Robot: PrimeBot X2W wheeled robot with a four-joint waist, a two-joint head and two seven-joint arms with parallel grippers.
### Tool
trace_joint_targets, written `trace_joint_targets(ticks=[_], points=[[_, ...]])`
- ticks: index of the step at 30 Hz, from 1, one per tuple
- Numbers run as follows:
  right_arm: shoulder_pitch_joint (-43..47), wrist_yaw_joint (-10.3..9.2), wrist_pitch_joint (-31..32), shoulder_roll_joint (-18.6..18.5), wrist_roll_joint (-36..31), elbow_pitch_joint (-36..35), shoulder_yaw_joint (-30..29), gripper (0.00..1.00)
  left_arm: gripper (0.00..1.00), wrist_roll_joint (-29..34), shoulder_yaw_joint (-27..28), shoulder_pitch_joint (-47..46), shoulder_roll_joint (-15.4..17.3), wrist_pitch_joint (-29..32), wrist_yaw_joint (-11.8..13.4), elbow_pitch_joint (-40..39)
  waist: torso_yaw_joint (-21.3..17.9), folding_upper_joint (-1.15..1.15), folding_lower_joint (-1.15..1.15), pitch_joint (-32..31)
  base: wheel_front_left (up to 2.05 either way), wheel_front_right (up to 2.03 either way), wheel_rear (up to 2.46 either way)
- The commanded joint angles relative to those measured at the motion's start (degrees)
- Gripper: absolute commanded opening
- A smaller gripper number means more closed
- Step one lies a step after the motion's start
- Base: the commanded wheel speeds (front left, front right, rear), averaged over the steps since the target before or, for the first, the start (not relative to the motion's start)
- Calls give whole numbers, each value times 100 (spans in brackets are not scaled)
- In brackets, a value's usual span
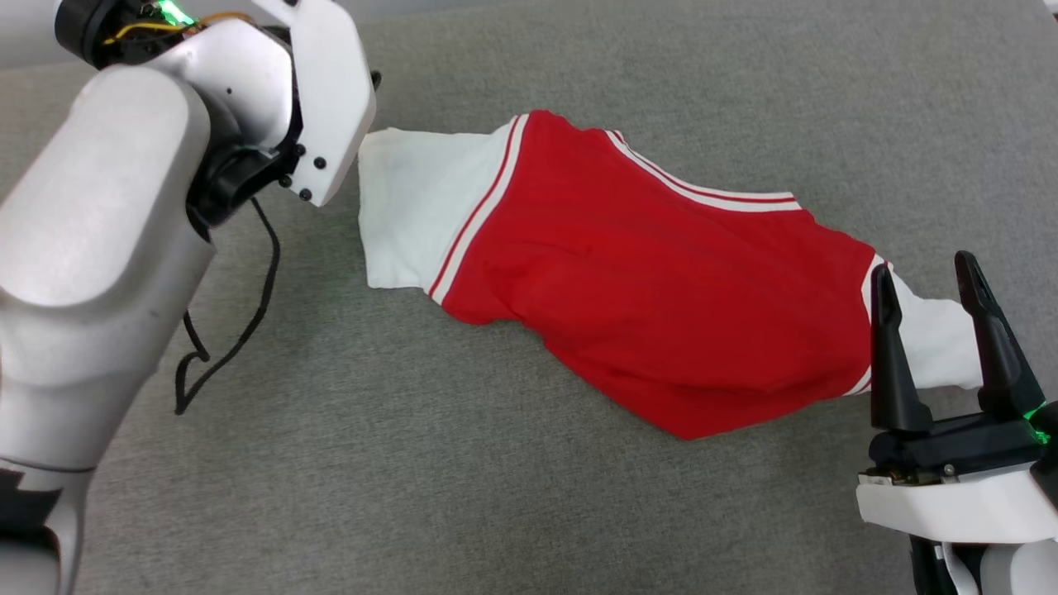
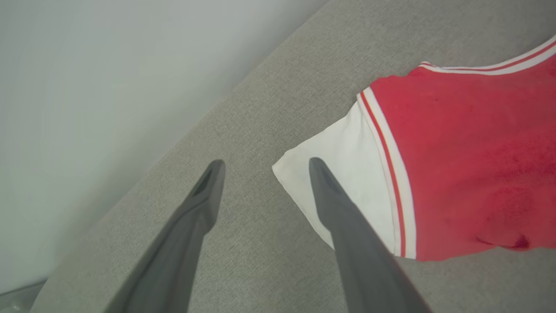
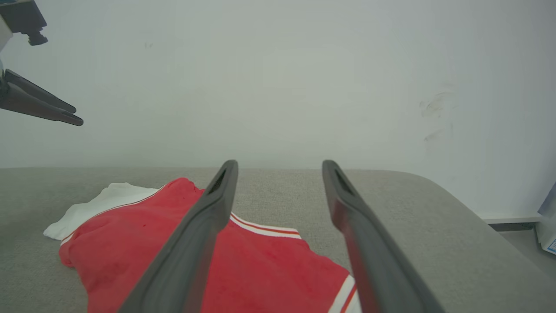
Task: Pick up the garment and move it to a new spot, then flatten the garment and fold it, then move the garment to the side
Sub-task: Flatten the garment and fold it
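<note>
Roughly mid-task, by my read. Garment (image 1: 653, 281) lies on the grey surface (image 1: 496, 496), running as a slanted band from upper centre of the head view down to the right middle. Plain red face up, no lettering showing. One white sleeve (image 1: 409, 207) sits at the upper-left end and the other white sleeve (image 1: 934, 339) at the right end.

Body looks doubled over on itself into a narrow strip, so probably one fold is in. The lower edge is uneven and comes to a point at bottom centre, not tidy. Cannot tell from this whether the first move to a new spot is done.

Left gripper (image 2: 266, 163): fingers spread, nothing between them. In the left wrist view it is above the surface, with one finger crossing the corner of the white sleeve. Contact unclear, likely hovering. Left arm (image 1: 99, 248) takes up the upper left of the head view, with a black cable (image 1: 248, 314) hanging below it.

Right gripper (image 1: 926, 268): lower right of the head view, fingers spread and empty, tips overlapping the right-end sleeve in the frame. In the right wrist view it looks lifted above the cloth.

Left to do, as I judge it: square up the strip, at least one more fold (probably sleeve ends inward), then move it to the side. Nothing is gripped now.
</note>
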Motion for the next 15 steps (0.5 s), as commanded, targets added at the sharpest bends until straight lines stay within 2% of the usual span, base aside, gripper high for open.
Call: trace_joint_targets(ticks=[1, 8, 15], points=[[-64, -5, -12, 23, 24, -14, 18, 100, 100, -97, -99, -122, 66, 169, 3, 16, -119, 0, 0, 148, 0, 0, 0], [-257, -5, -12, 81, 21, -44, 181, 100, 100, -920, -994, -720, 332, 1614, 2, 52, -326, 0, 0, 483, 0, 0, 0], [-451, -5, -13, 95, -64, -3, 317, 100, 100, -1165, -1793, -926, 490, 2285, 2, 155, -430, 0, 0, 760, 0, 0, 0]])
